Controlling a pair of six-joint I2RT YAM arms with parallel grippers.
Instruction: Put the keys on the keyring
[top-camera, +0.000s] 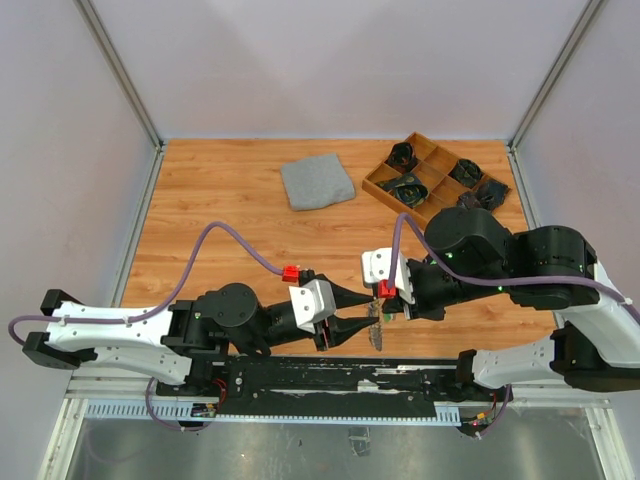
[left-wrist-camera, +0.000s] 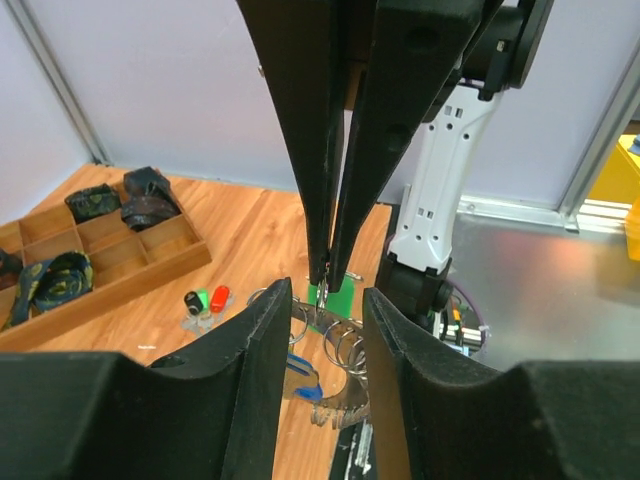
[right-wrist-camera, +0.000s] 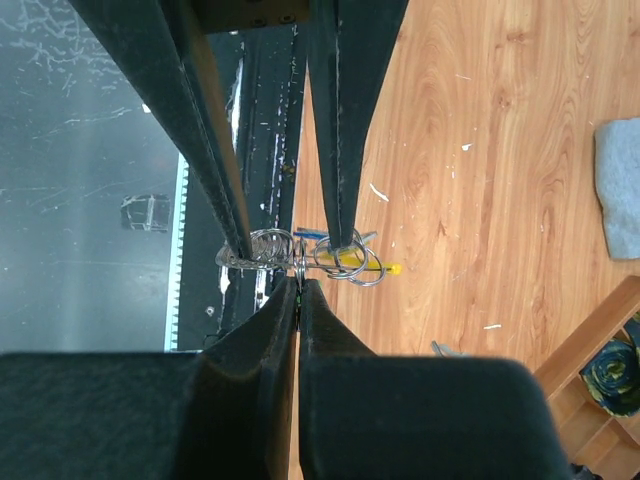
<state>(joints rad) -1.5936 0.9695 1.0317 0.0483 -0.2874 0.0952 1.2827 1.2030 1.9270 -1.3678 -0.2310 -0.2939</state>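
The keyring (left-wrist-camera: 345, 410), a jagged silvery strip hung with several small rings, spans my left gripper's (left-wrist-camera: 325, 300) fingers (left-wrist-camera: 250, 380), which are closing on it above the table's near edge. It also shows in the top view (top-camera: 377, 330) and the right wrist view (right-wrist-camera: 260, 258). A blue key (left-wrist-camera: 301, 379) and a yellow key (right-wrist-camera: 350, 262) hang on it. My right gripper (right-wrist-camera: 298, 285) is shut on the keyring. Black, green and red keys (left-wrist-camera: 205, 298) lie on the wood. The grippers (top-camera: 371, 310) (top-camera: 388, 312) meet tip to tip.
A wooden compartment tray (top-camera: 380, 185) with dark rolled items sits at the back right, also in the left wrist view (left-wrist-camera: 150, 270). A folded grey cloth (top-camera: 316, 182) lies at the back middle. The black base rail (top-camera: 330, 375) runs just below the grippers.
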